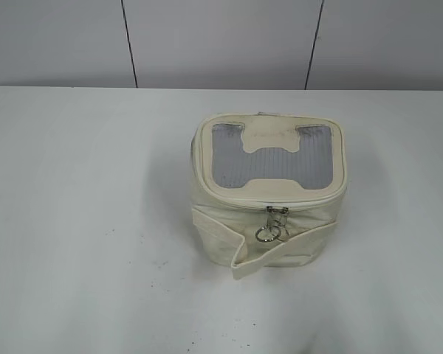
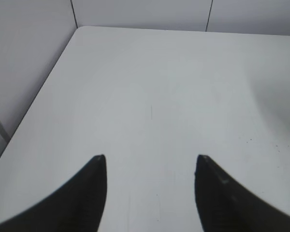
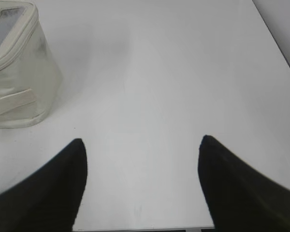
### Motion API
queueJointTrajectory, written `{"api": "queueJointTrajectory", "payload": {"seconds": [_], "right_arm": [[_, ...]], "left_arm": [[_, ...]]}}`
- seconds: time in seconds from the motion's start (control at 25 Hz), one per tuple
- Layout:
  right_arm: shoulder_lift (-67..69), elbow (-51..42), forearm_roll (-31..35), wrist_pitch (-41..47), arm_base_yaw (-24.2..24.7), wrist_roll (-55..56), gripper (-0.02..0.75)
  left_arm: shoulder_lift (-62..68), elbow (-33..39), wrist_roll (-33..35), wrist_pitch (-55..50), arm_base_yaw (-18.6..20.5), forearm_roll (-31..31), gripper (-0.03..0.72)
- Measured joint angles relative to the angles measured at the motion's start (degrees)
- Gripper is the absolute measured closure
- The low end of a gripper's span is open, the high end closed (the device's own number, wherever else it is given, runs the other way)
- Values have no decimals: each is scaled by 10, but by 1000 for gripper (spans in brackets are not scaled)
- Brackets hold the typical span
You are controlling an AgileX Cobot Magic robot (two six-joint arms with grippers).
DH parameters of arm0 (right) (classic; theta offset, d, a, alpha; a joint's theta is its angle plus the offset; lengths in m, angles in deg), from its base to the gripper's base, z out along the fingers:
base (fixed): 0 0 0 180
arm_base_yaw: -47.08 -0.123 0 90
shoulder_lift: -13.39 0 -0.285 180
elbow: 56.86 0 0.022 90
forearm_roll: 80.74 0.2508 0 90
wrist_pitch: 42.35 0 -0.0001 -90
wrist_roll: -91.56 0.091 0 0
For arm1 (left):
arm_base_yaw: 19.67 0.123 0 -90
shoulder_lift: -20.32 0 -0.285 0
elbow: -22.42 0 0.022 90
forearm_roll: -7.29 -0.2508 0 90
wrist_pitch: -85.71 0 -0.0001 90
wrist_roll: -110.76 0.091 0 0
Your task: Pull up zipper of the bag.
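The cream-white bag (image 1: 269,214) stands on the white table, right of centre in the exterior view, its lid with the grey ribbed window (image 1: 272,156) facing up. The zipper (image 1: 277,208) runs round the lid rim, with silver sliders and round ring pulls (image 1: 272,232) hanging at the front. A wide loose strap band (image 1: 280,247) wraps the body. The bag also shows at the top left of the right wrist view (image 3: 17,77). My left gripper (image 2: 150,159) is open over bare table. My right gripper (image 3: 141,142) is open, to the right of the bag. Neither gripper shows in the exterior view.
The white table (image 1: 88,221) carries only the bag. Grey wall panels (image 1: 221,40) stand behind it. The left wrist view shows the table's far left corner (image 2: 79,29). The right wrist view shows the table's near edge (image 3: 145,228) and right edge (image 3: 280,43).
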Motion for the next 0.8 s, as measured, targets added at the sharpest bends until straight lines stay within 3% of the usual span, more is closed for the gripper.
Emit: {"api": "queueJointTrajectory", "payload": {"seconds": [0.8], "right_arm": [[0, 0, 0, 0, -17, 0, 204]], "left_arm": [[0, 0, 0, 0, 0, 0, 251]]}}
